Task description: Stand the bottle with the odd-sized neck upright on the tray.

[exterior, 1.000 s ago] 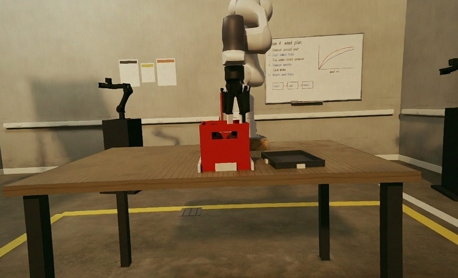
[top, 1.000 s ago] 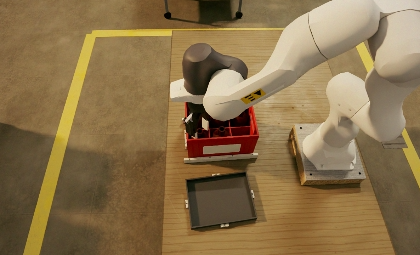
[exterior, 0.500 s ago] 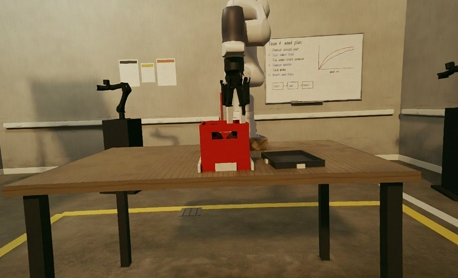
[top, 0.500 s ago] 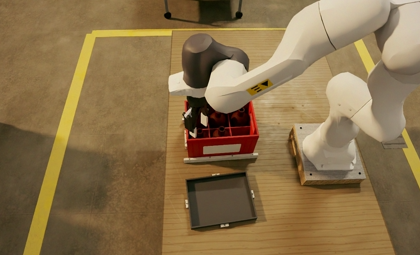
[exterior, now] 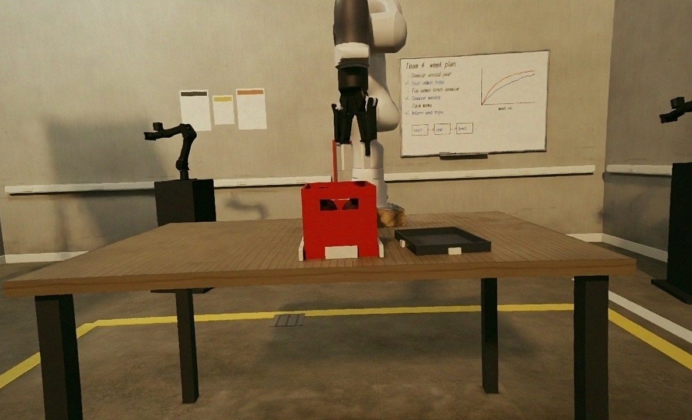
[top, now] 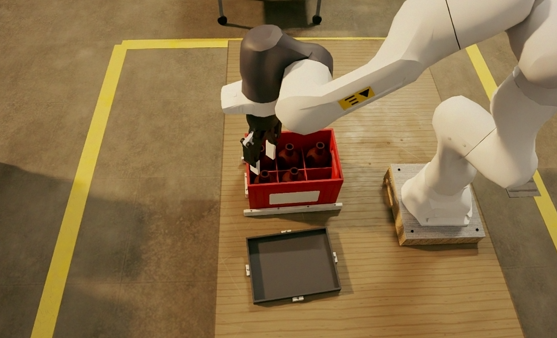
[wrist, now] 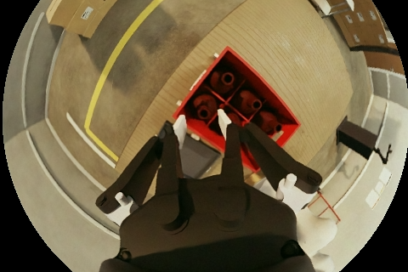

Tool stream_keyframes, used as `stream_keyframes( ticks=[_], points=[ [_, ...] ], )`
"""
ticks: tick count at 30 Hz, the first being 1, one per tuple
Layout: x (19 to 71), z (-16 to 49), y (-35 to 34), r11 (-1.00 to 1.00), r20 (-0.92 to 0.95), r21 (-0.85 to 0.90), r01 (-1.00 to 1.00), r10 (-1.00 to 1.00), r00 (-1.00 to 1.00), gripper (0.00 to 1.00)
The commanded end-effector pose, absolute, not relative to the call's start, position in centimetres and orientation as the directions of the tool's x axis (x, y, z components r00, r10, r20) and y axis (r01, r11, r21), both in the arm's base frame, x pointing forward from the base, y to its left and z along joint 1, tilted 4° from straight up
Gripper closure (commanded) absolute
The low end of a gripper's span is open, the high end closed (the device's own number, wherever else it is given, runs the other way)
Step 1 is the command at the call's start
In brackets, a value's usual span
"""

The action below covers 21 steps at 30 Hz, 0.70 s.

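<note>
A red crate (top: 293, 168) stands on the wooden table, with dark brown bottles upright in its cells. In the overhead view I see two at the back (top: 289, 148) (top: 320, 146), two at the front (top: 264, 173) (top: 293, 171), and one at the back left partly hidden behind my fingers. My gripper (top: 262, 159) hangs above the crate's left side, clear of its rim in the side view (exterior: 353, 151). Its fingers stand partly open with nothing between them (wrist: 202, 124). The dark tray (top: 293, 265) lies flat in front of the crate and holds nothing.
White stop blocks edge the crate and the tray. The robot's base sits on a wooden block (top: 434, 205) to the right of the crate. The arm reaches over the back of the table. The table's left edge runs close to the crate.
</note>
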<state>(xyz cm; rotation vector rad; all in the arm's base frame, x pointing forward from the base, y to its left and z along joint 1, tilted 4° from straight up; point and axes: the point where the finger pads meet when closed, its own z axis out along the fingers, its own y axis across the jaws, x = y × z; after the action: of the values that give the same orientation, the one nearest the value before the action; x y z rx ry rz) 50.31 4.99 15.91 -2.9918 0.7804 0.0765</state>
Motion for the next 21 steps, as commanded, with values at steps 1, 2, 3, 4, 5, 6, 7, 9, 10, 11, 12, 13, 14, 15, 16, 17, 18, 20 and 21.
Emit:
stream_keyframes(
  ticks=[1,2,3,4,5,6,7,9,10,11,12,13,14,15,16,17,18,20,21],
  points=[
    [49.85,16.55,4.87,-0.862,-0.071,-0.023,-0.507,-0.505,0.86,0.56],
    [49.86,16.69,4.86,-0.862,-0.071,-0.023,-0.507,-0.505,0.86,0.56],
    [49.86,16.8,4.86,-0.862,-0.071,-0.023,-0.507,-0.505,0.86,0.56],
    [49.87,16.89,4.85,-0.862,-0.071,-0.023,-0.507,-0.505,0.86,0.56],
    [49.87,16.96,4.85,-0.862,-0.071,-0.023,-0.507,-0.505,0.86,0.56],
    [49.87,17.01,4.84,-0.862,-0.071,-0.023,-0.507,-0.505,0.86,0.56],
    [49.88,17.04,4.84,-0.862,-0.071,-0.023,-0.507,-0.505,0.86,0.56],
    [49.88,17.06,4.84,-0.862,-0.071,-0.023,-0.507,-0.505,0.86,0.56],
    [49.88,17.06,4.84,-0.862,-0.071,-0.023,-0.507,-0.505,0.86,0.56],
    [49.88,17.06,4.84,-0.862,-0.071,-0.023,-0.507,-0.505,0.86,0.9],
    [49.88,17.06,4.84,-0.862,-0.071,-0.023,-0.507,-0.505,0.86,0.9],
    [49.88,17.06,4.84,-0.862,-0.071,-0.023,-0.507,-0.505,0.86,0.9],
    [49.88,17.06,4.84,-0.862,-0.071,-0.023,-0.507,-0.505,0.86,0.9],
    [49.88,17.06,4.84,-0.862,-0.071,-0.023,-0.507,-0.505,0.86,0.9],
    [49.88,17.06,4.84,-0.862,-0.071,-0.023,-0.507,-0.505,0.86,0.9],
    [49.88,17.06,4.84,-0.862,-0.071,-0.023,-0.507,-0.505,0.86,0.9],
    [49.88,17.06,4.84,-0.862,-0.071,-0.023,-0.507,-0.505,0.86,0.9],
    [49.88,17.06,4.84,-0.862,-0.071,-0.023,-0.507,-0.505,0.86,0.9],
    [49.88,17.06,4.84,-0.862,-0.071,-0.023,-0.507,-0.505,0.86,0.9]
  ],
)
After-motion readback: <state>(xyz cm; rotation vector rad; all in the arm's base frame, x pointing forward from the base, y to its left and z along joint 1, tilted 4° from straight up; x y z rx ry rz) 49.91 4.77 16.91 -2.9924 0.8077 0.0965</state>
